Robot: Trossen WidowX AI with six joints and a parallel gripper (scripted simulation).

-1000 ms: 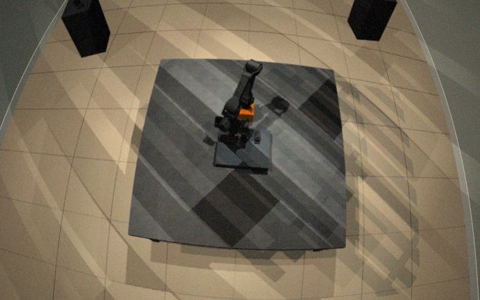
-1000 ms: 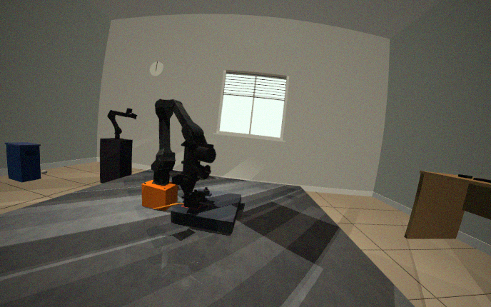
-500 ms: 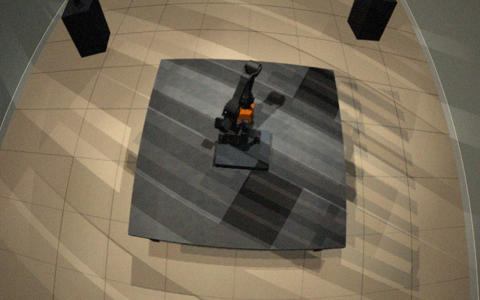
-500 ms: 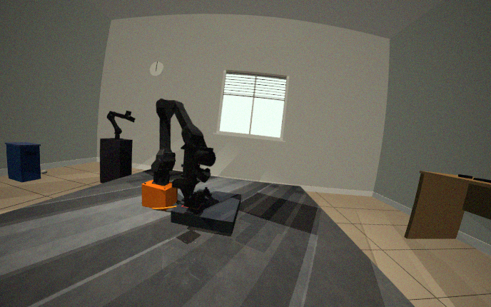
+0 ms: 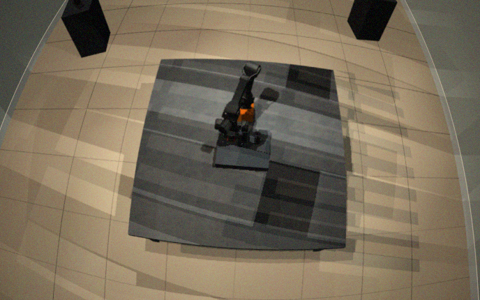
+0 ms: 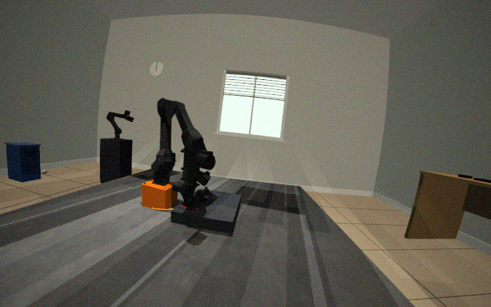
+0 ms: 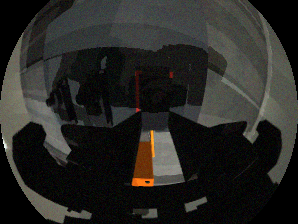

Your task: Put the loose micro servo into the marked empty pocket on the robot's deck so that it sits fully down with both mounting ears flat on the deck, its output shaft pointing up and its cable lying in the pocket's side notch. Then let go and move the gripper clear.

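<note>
My gripper (image 5: 231, 138) (image 6: 192, 203) (image 7: 154, 114) is down at the back left part of the dark grey deck (image 5: 243, 158) (image 6: 223, 215). It is shut on a small dark thing that I take for the micro servo (image 7: 157, 96); the fingers hide most of it, and the top and exterior views show no detail of it. Thin red marks (image 6: 189, 208) (image 7: 137, 90) show on the deck right at the fingertips. An orange strip (image 7: 145, 159) runs between the fingers in the wrist view. I cannot tell whether the servo touches the deck or how it is turned.
An orange box (image 5: 245, 113) (image 6: 158, 194) stands on the table just behind the deck, close to the arm. Several small dark parts (image 5: 257, 138) stand on the deck's back edge, right of the gripper. Black pedestals (image 5: 85, 26) (image 5: 370, 17) stand on the floor beyond the table.
</note>
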